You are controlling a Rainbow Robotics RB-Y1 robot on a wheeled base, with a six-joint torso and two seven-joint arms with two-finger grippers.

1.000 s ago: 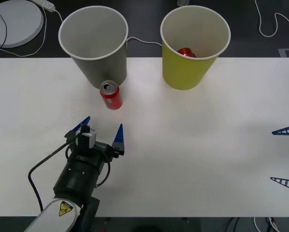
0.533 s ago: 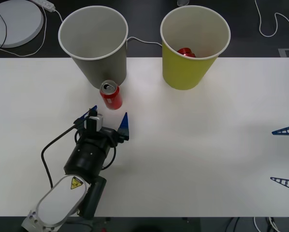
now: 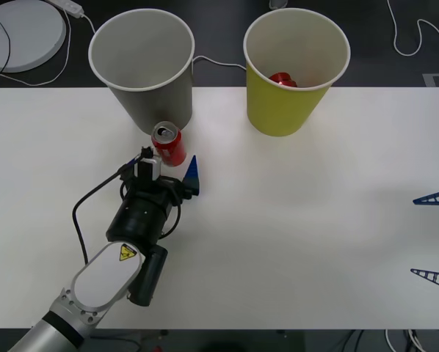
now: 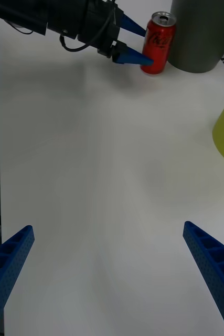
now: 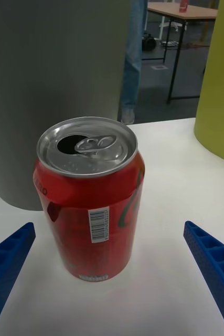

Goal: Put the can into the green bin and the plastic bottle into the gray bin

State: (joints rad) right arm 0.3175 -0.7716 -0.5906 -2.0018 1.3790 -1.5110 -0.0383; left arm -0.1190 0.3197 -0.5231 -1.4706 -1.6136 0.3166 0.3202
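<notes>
One upright red can (image 5: 89,197), silver top opened.

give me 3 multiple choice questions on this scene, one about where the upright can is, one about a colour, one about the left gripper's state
1. Where does the upright can stand?
A. inside the gray bin
B. on the table just in front of the gray bin
C. beside the right gripper

2. What colour is the bin that already has a red item inside?
A. yellow-green
B. gray
C. blue

3. What is the left gripper doing?
A. shut on the can
B. open, fingers on either side of the can
C. parked at the table's edge

Answers:
1. B: the can sits on the white table against the foot of the gray bin.
2. A: the red item lies in the green bin.
3. B: the left wrist view shows both blue fingers apart, the can between them.
</notes>
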